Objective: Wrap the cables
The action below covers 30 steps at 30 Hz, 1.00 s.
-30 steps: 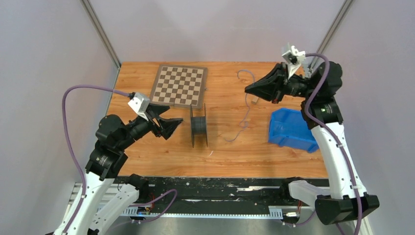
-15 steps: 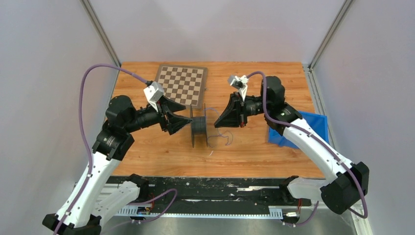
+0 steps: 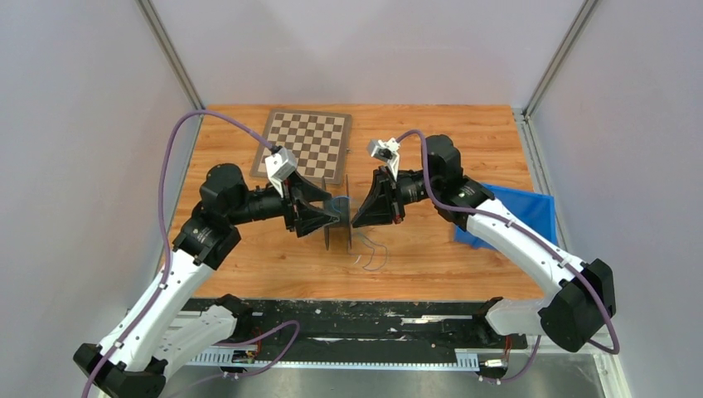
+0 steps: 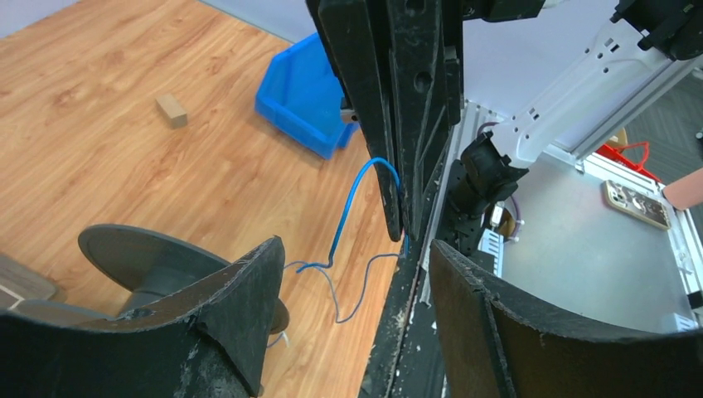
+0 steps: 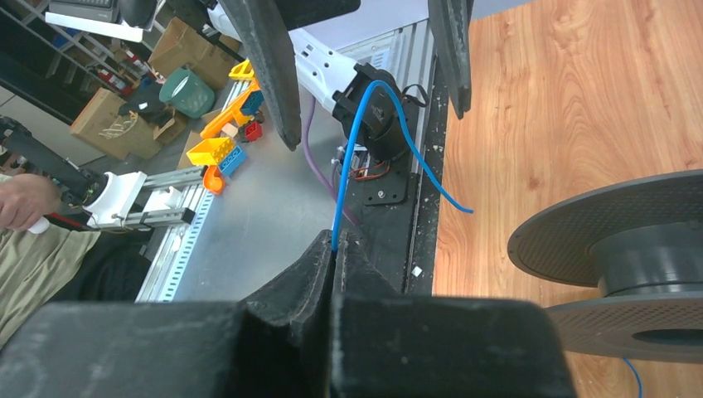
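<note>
The cable is a very thin wire that looks blue in the wrist views (image 4: 355,199) (image 5: 352,149); its slack lies in loose loops on the table (image 3: 375,259). My right gripper (image 3: 356,220) (image 5: 336,242) is shut on the cable, which arcs up out of its tips. A dark grey spool (image 3: 337,225) (image 4: 141,259) (image 5: 630,240) stands on the table between the two grippers. My left gripper (image 3: 332,217) (image 4: 355,249) is open and empty, facing the right gripper's shut fingers (image 4: 406,124) just in front of it.
A chessboard (image 3: 305,145) lies at the back left. A blue bin (image 3: 514,211) (image 4: 311,91) stands at the right, behind my right arm. A small wooden block (image 4: 172,109) lies on the table. The black front rail (image 3: 365,311) borders the near edge.
Both arms have swung inward to the spool. My right gripper has carried the cable from the back right to the spool. The cable's slack now lies in front of the spool.
</note>
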Tool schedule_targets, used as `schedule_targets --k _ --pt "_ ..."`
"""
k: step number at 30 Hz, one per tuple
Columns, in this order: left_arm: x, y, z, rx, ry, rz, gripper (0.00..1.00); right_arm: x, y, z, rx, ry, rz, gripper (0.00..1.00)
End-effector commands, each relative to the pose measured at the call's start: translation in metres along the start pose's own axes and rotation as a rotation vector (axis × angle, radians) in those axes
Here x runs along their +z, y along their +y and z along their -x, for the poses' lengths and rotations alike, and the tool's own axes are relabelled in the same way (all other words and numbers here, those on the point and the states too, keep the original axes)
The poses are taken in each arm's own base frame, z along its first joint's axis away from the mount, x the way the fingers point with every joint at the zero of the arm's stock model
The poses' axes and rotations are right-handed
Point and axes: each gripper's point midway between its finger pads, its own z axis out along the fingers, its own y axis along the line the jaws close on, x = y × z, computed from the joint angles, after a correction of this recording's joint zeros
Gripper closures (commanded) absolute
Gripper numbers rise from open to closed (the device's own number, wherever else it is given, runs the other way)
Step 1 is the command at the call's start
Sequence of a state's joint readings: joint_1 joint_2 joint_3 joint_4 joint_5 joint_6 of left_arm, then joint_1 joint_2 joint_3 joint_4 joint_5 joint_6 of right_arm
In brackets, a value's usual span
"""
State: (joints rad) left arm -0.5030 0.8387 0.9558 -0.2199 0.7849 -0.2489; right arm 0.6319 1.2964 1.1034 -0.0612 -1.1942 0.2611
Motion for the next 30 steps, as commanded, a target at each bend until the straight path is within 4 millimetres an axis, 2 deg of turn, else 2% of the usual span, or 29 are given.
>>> schedule_targets --k 1,2,4,6,8,9,10,12,17,20,25,28,30 --pt "0.005 -0.006 0.010 0.022 -0.031 -0.040 0.31 0.003 -0.001 -0.003 -0.041 0.003 0.019 1.00" --pt "0.007 -0.005 0.007 0.017 -0.025 -0.043 0.32 0.003 -0.002 -0.004 -0.035 0.004 0.017 1.00" --pt "0.009 -0.005 0.005 0.012 -0.018 -0.045 0.43 0.003 -0.004 -0.007 -0.027 0.007 0.010 1.00" --pt "0.009 -0.003 0.003 0.001 -0.019 -0.036 0.58 0.003 -0.010 -0.011 -0.014 0.005 -0.026 0.98" --pt "0.008 -0.001 0.003 -0.012 -0.027 -0.015 0.78 0.001 -0.017 -0.013 -0.011 -0.010 -0.090 0.93" --pt "0.008 0.001 0.000 -0.021 -0.028 -0.008 0.83 0.000 -0.021 -0.014 -0.007 -0.015 -0.115 0.92" --pt "0.007 0.001 0.000 -0.030 -0.037 0.001 0.93 -0.001 -0.023 -0.015 -0.004 -0.020 -0.133 0.92" --pt "0.006 0.004 0.000 -0.048 -0.056 0.027 1.00 -0.003 -0.028 -0.013 0.004 -0.038 -0.184 0.80" --pt "0.004 0.011 0.002 -0.125 -0.094 0.095 1.00 -0.013 -0.052 -0.002 0.007 -0.145 -0.418 0.56" --pt "0.005 0.013 0.001 -0.186 -0.110 0.103 1.00 -0.009 -0.049 0.006 -0.085 -0.236 -0.477 0.44" --pt "0.006 0.017 0.003 -0.236 -0.138 0.129 1.00 -0.001 -0.045 0.008 -0.137 -0.322 -0.562 0.42" --pt "0.005 0.020 0.003 -0.249 -0.151 0.145 1.00 -0.002 -0.058 0.007 -0.119 -0.348 -0.654 0.41" --pt "0.003 0.021 0.004 -0.252 -0.163 0.158 1.00 -0.003 -0.066 0.006 -0.099 -0.365 -0.713 0.45"
